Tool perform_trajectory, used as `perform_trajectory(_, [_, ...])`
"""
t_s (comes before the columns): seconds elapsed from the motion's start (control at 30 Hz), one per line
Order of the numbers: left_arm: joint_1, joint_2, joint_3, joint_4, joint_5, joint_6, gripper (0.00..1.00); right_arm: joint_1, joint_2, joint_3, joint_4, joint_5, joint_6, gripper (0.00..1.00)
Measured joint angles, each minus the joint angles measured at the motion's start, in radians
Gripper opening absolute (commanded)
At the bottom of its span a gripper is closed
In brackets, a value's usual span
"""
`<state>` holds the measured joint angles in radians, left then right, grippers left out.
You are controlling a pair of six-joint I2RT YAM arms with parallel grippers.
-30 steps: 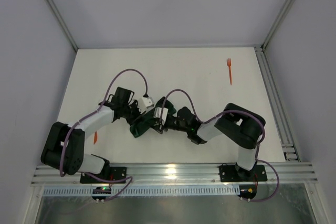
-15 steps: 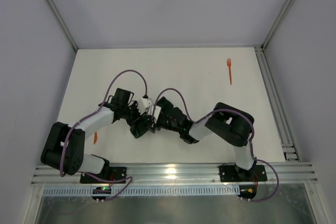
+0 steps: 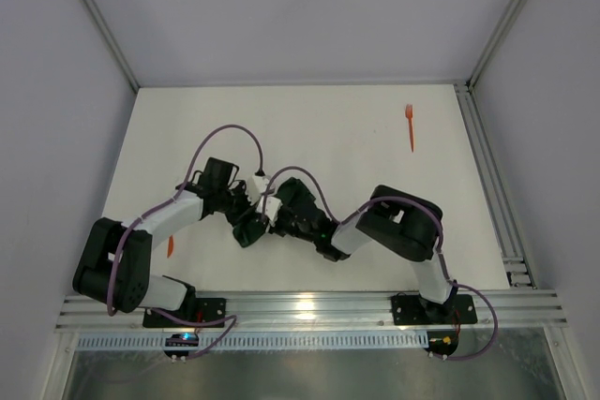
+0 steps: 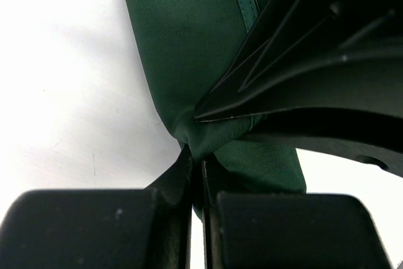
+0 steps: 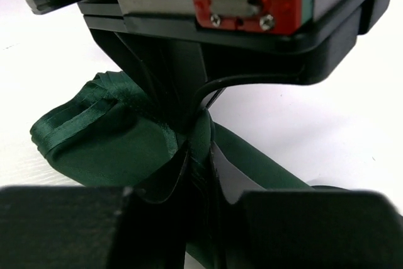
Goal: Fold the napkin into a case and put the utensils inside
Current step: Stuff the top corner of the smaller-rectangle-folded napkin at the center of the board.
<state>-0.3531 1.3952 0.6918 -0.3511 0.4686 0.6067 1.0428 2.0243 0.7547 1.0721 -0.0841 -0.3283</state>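
On the flat white counter (image 3: 356,138), the dark green soft cloth napkin (image 3: 249,229) lies bunched just left of the frame's centre. The left gripper (image 4: 196,168) pinches one fold tightly; the right gripper (image 5: 200,155), close beside it, clamps another. A thin orange plastic fork (image 3: 410,126) lies at upper right, and a second orange plastic piece (image 3: 170,247) at lower left.

plain dark green napkin (image 4: 189,42), orange fork (image 3: 410,126)
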Motion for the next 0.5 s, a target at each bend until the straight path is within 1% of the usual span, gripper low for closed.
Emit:
perform_trajectory(0.03, [0.0, 0.0, 0.0, 0.0, -0.001, 0.0, 0.0, 0.003, 0.0, 0.003, -0.005, 0.011, -0.007, 0.1])
perform_trajectory(0.07, [0.0, 0.0, 0.0, 0.0, -0.001, 0.0, 0.0, 0.006, 0.001, 0.005, -0.008, 0.021, -0.016, 0.07])
perform_trajectory(0.1, [0.0, 0.0, 0.0, 0.0, -0.002, 0.0, 0.0, 0.01, 0.001, 0.006, -0.011, 0.031, -0.022, 0.04])
perform_trajectory(0.17, [0.001, 0.0, 0.0, 0.0, -0.002, 0.0, 0.02, 0.025, 0.001, 0.006, -0.012, 0.068, -0.042, 0.04])
perform_trajectory(0.2, [0.002, 0.0, 0.0, 0.0, -0.002, 0.0, 0.13, 0.034, 0.001, 0.006, -0.012, 0.088, -0.053, 0.04])
perform_trajectory(0.3, [0.006, -0.004, 0.0, -0.005, 0.003, 0.003, 0.3, 0.066, 0.001, 0.006, -0.013, 0.159, -0.085, 0.04])
perform_trajectory(0.4, [0.01, -0.013, 0.004, -0.033, 0.007, 0.009, 0.37, 0.09, 0.001, 0.006, -0.013, 0.223, -0.11, 0.04])
perform_trajectory(0.5, [0.01, -0.015, 0.004, -0.07, 0.005, 0.027, 0.39, 0.106, 0.001, 0.006, -0.013, 0.274, -0.13, 0.04])
